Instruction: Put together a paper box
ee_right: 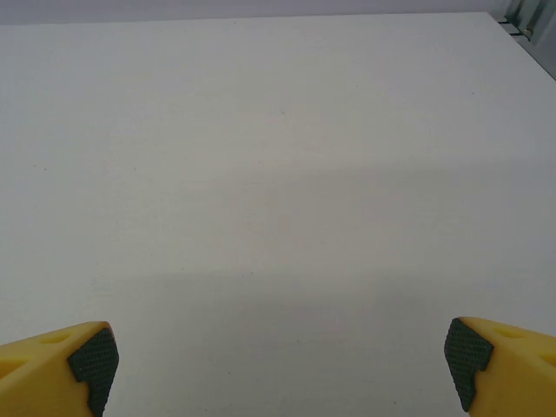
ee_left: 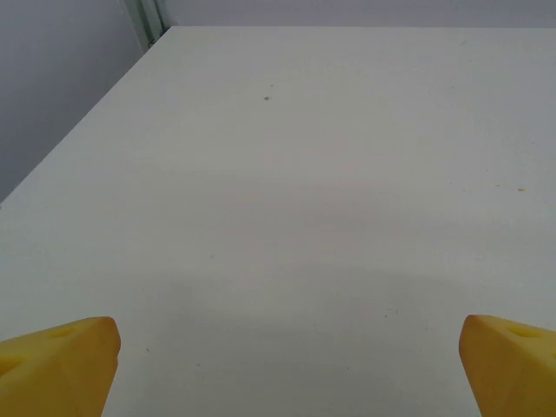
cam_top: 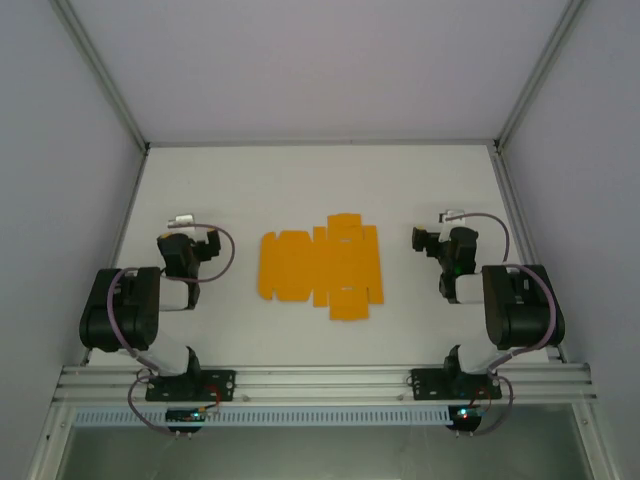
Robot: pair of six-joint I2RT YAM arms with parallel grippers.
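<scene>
The left gripper [ee_left: 287, 337] and the right gripper [ee_right: 278, 339] both stood spread wide with nothing between their yellow fingers [ee_left: 61, 365], over the bare white table [cam_top: 300, 190]. Between the two grippers, apart from both, lay the paper box [cam_top: 320, 268]. It was an unfolded, flat, orange-yellow die-cut sheet, plain, with tabs and flaps jutting from its edges.

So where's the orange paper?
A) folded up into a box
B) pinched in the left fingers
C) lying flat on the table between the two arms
C: the paper lies spread out flat on the table, flaps unfolded, with the left arm on one side, the right arm on the other, and neither touching it.
</scene>
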